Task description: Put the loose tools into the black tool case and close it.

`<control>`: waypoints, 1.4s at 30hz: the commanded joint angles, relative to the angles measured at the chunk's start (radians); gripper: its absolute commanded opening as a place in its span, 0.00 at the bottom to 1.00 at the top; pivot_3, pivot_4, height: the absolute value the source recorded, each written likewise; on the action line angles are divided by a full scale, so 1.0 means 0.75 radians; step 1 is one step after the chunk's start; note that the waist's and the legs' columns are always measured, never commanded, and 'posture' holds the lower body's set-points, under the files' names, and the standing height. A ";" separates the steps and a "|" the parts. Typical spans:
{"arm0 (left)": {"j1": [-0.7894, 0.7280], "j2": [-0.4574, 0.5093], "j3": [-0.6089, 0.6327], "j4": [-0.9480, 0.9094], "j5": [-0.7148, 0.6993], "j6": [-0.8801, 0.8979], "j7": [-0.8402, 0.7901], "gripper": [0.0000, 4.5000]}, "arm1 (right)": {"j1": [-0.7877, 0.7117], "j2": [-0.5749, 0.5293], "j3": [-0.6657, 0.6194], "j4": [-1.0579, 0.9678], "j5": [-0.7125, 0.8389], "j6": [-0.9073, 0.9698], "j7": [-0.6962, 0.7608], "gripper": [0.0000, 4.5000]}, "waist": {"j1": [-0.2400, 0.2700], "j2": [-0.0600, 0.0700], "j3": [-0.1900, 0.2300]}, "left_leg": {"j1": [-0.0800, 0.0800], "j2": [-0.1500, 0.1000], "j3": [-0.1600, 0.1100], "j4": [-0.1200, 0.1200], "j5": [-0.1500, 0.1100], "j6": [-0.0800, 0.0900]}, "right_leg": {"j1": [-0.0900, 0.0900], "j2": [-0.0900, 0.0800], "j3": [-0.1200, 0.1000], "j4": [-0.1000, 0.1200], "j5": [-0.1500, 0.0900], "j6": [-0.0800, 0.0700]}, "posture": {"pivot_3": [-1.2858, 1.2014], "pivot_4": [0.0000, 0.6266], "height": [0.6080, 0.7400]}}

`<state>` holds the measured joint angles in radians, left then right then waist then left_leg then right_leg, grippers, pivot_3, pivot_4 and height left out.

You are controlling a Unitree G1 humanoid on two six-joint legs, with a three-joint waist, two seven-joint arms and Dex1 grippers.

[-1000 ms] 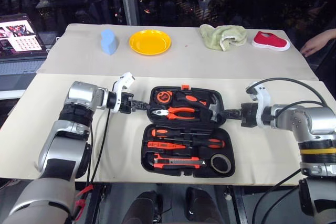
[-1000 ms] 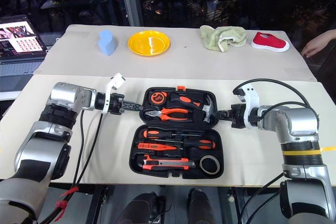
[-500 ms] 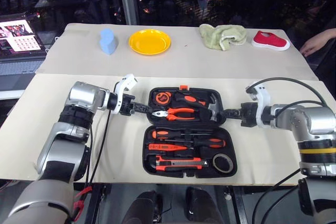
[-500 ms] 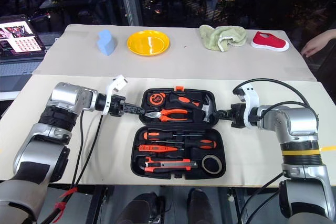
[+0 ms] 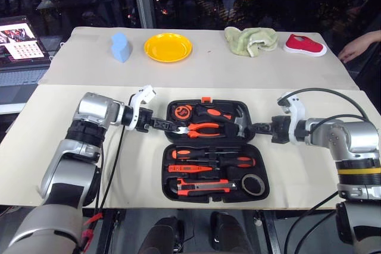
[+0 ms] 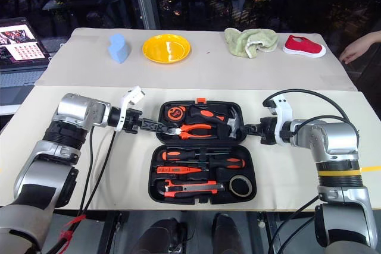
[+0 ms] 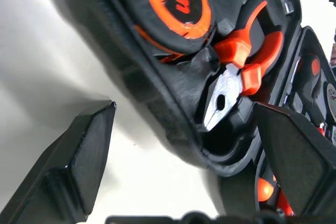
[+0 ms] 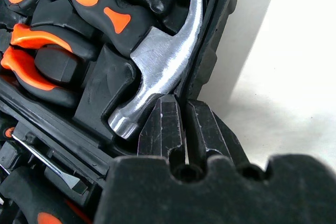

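Black tool case (image 5: 211, 147) lies open on desk (image 5: 71, 111); left pincer (image 5: 167, 125) spread at its left rim, right pincer (image 5: 253, 128) pressed together at its right rim.

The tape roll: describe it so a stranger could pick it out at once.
On the near table lies an open black tool case. In its near half, at the corner toward the robot's right, sits the tape roll: a small pale grey ring, the one round item beside the long orange-and-black tools.
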<state>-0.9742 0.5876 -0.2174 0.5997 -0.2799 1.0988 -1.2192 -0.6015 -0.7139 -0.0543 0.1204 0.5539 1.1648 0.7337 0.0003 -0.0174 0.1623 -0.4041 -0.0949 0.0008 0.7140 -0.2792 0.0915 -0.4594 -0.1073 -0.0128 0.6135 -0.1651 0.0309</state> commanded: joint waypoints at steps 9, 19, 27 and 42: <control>0.020 0.012 -0.014 -0.129 -0.058 0.108 -0.009 0.45 | 0.002 0.008 -0.039 -0.034 0.001 -0.039 -0.003 0.00 | -0.003 0.000 0.000 | 0.000 0.000 0.000 0.000 0.000 0.000 | 0.000 0.001 0.000 0.000 0.000 0.000 | 0.52 0.24 1.00; 0.031 0.022 -0.057 -0.162 -0.064 0.150 0.017 0.45 | 0.011 0.007 -0.046 -0.043 0.003 -0.037 -0.007 0.00 | -0.004 0.000 0.000 | 0.000 0.000 0.000 0.000 0.000 0.000 | 0.000 0.001 0.000 0.000 0.000 0.000 | 0.52 0.24 1.00; 0.011 -0.002 -0.024 -0.080 -0.067 0.116 0.027 0.00 | 0.037 -0.002 -0.058 -0.087 0.018 -0.037 0.003 0.00 | 0.007 0.001 -0.001 | 0.003 0.000 0.000 0.000 0.000 0.000 | 0.003 0.001 0.000 0.000 0.000 0.000 | 0.52 0.24 1.00; 0.093 -0.143 0.232 -0.285 -0.148 -0.119 0.192 0.00 | 0.062 0.086 -0.153 -0.309 -0.017 -0.275 -0.094 0.00 | 0.014 0.001 0.000 | 0.000 0.000 0.000 0.001 0.001 -0.001 | -0.001 0.000 0.001 0.002 0.000 0.000 | 0.52 0.24 1.00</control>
<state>-0.8850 0.5334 -0.1030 0.4640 -0.3450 1.1154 -1.1056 -0.5255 -0.6692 -0.1350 -0.0027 0.5236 1.0675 0.6549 0.0108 -0.0167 0.1621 -0.4048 -0.0954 0.0010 0.7147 -0.2784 0.0902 -0.4605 -0.1073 -0.0127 0.6146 -0.1648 0.0311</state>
